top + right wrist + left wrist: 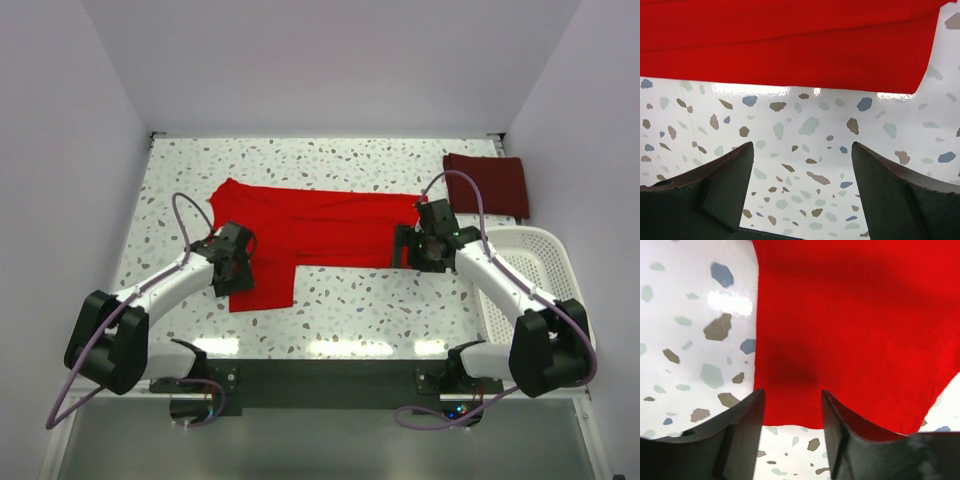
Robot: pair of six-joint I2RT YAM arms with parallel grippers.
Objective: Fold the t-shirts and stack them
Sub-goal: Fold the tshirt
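A bright red t-shirt [310,228] lies partly folded across the middle of the table, with a flap [264,283] hanging toward the near left. A dark maroon t-shirt [487,184] lies folded at the back right. My left gripper [237,268] is open over the shirt's left part; in the left wrist view its fingers straddle the red cloth's near edge [790,415] without closing on it. My right gripper [412,250] is open and empty just near the shirt's right end; in the right wrist view the red cloth [790,50] lies beyond the fingertips.
A white slatted plastic basket [528,270] stands at the right edge of the table, beside my right arm. The speckled tabletop [350,300] runs between the arms. White walls close in the back and both sides.
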